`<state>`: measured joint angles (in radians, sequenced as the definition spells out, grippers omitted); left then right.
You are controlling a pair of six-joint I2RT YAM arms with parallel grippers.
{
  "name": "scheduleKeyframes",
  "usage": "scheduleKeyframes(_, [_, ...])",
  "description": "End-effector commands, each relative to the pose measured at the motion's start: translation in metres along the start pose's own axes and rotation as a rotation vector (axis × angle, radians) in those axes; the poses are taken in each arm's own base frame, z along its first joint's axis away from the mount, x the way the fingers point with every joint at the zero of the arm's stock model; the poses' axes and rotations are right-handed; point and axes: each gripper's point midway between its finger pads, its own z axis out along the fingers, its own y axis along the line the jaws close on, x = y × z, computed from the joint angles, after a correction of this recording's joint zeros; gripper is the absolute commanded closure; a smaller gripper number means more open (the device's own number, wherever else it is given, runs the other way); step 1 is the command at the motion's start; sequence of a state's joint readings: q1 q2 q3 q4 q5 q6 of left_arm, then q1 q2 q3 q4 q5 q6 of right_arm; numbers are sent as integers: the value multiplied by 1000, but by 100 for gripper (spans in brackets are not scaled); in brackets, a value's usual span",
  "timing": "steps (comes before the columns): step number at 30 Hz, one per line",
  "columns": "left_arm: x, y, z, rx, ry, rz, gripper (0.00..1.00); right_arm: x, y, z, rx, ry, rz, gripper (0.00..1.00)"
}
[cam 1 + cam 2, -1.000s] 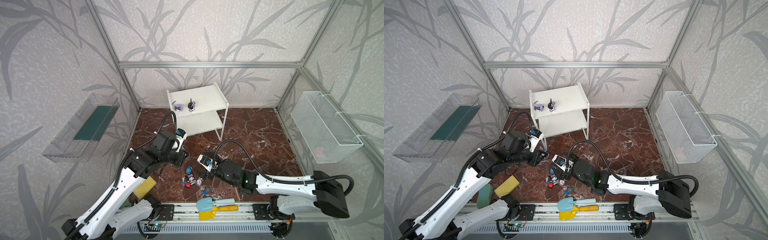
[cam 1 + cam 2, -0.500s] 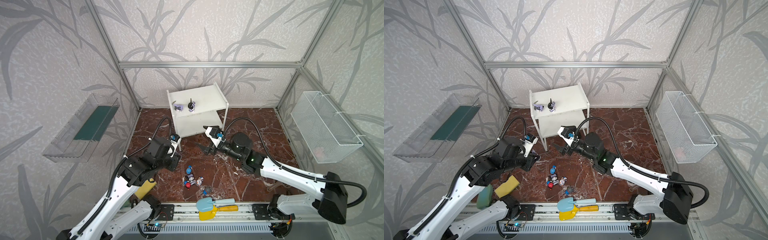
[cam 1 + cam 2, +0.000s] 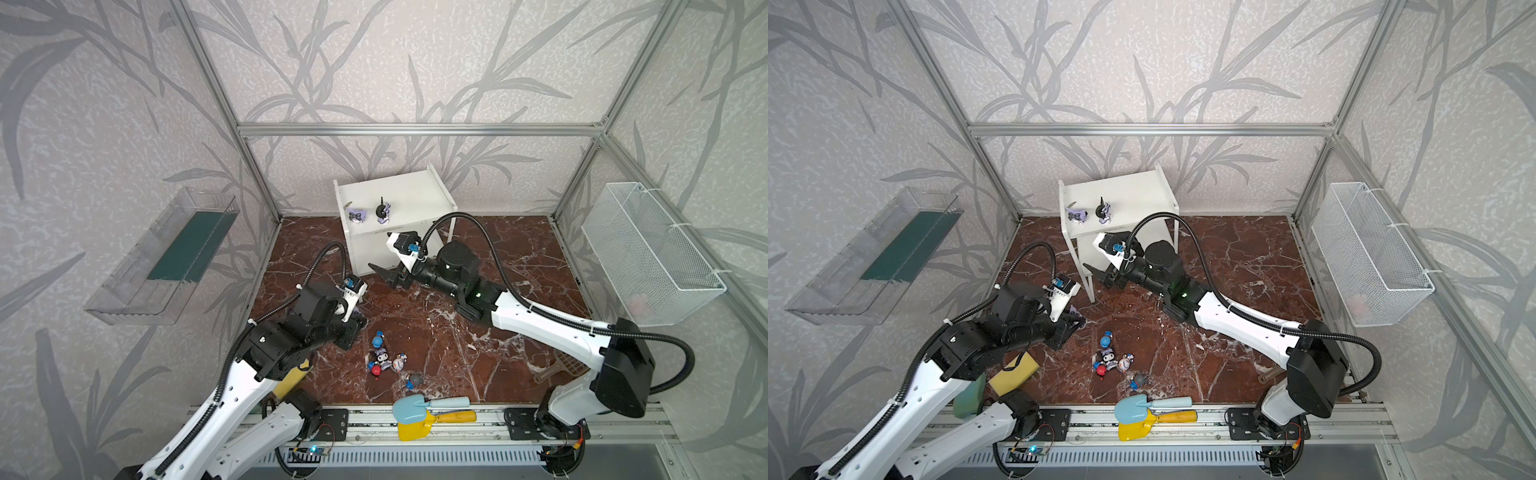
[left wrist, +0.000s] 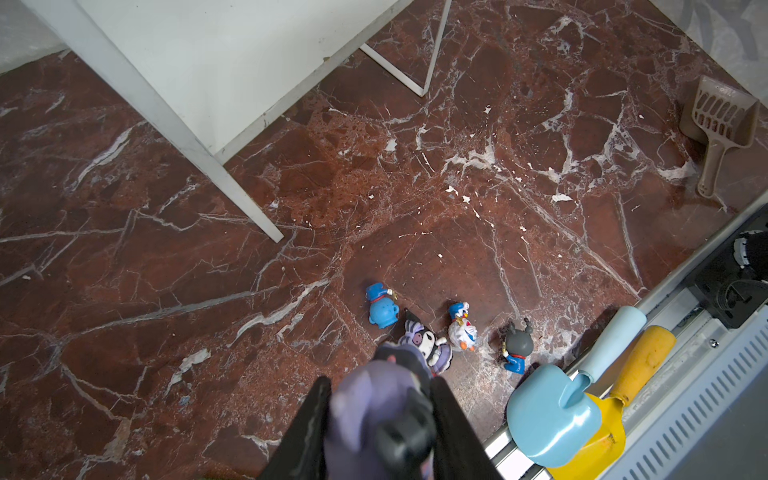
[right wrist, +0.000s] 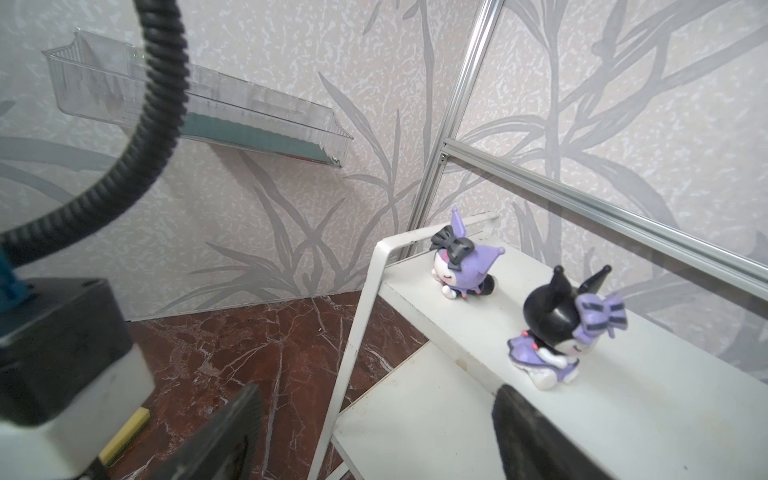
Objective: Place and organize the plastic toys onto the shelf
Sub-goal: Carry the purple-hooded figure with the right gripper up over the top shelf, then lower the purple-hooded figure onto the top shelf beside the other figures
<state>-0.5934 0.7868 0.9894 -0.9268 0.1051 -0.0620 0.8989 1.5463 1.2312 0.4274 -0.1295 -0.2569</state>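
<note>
Left hand (image 4: 380,384) clamps one toy (image 4: 365,403), right hand (image 5: 376,392) apart; shelf (image 3: 411,191) holds two, floor (image 3: 436,345) five.

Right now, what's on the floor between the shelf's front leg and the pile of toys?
Nothing. In the left wrist view the marble floor between the shelf leg and the blue toy is bare.

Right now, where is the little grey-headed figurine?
In both top views the grey-headed figurine is on the marble floor near the front, just behind the blue toy shovel and right of the white-and-blue figurine.
</note>
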Motion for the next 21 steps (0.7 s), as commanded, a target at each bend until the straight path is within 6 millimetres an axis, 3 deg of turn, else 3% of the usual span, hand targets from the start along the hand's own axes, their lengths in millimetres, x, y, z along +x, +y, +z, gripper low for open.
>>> scheduleKeyframes(1, [-5,-2,-1,12,-34,3,68,-14,-19,6,77,-13,-25,13])
scheduleKeyframes(21, [-6,-2,-2,14,-50,8,68,-7,-46,28,150,8,-6,13])
